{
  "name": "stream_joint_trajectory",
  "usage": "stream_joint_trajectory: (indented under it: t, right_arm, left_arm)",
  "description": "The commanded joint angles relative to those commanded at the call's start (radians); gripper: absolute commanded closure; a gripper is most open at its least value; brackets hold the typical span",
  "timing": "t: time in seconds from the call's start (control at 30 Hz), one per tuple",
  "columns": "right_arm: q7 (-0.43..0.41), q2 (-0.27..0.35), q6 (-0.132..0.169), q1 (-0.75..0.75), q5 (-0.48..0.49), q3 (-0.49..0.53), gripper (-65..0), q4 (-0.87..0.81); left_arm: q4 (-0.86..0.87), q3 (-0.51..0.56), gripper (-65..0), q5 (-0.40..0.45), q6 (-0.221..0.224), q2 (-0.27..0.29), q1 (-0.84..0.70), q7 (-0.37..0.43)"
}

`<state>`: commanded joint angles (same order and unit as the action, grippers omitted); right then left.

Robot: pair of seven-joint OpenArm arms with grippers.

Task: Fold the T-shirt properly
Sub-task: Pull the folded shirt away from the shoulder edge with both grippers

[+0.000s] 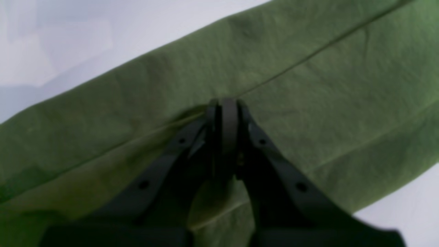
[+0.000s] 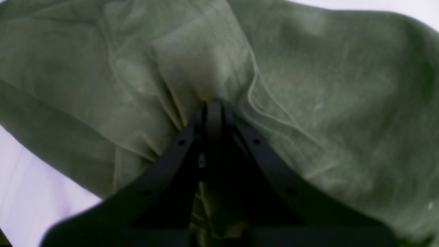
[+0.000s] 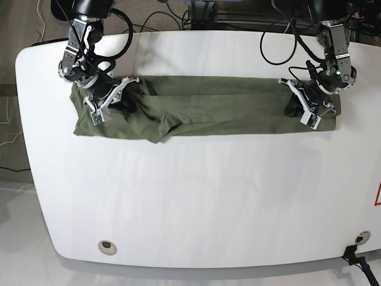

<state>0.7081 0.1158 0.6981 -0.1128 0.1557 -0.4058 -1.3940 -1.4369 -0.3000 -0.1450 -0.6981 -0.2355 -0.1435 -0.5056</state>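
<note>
Base view: across the upper frame of the tabletop (image 3: pixel 196 202), the T-shirt (image 3: pixel 232 114) is being kept in a long strip, with the left fingers (image 1: pixel 224 104) and right fingers (image 2: pixel 214 106) being held together at opposite ends, probably so layers are being controlled evenly, though whether cloth is being clamped cannot be told.

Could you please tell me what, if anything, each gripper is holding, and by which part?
Both appear closed at the T-shirt, near its opposite ends; whether fabric is pinched can't be told.
</note>
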Motion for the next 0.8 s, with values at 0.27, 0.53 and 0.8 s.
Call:
stream_joint_trajectory:
  t: [0.27, 0.53, 0.8]
  right_arm:
    - [-0.054, 0.0, 0.0, 0.028, 0.0, 0.002, 0.0, 0.028]
    - [-0.032, 0.0, 0.0, 0.025, 0.0, 0.044, 0.0, -0.129]
    - [0.026, -0.008, 0.0, -0.014, 0.0, 0.107, 0.0, -0.348]
  left_arm:
    - [0.014, 0.002, 0.0, 0.002, 0.0, 0.0, 0.018, 0.0]
    - [-0.058, 0.002, 0.0, 0.0, 0.0, -0.003, 0.015, 0.0]
    - [-0.213, 0.0, 0.0, 0.0, 0.0, 0.0, -0.058, 0.0]
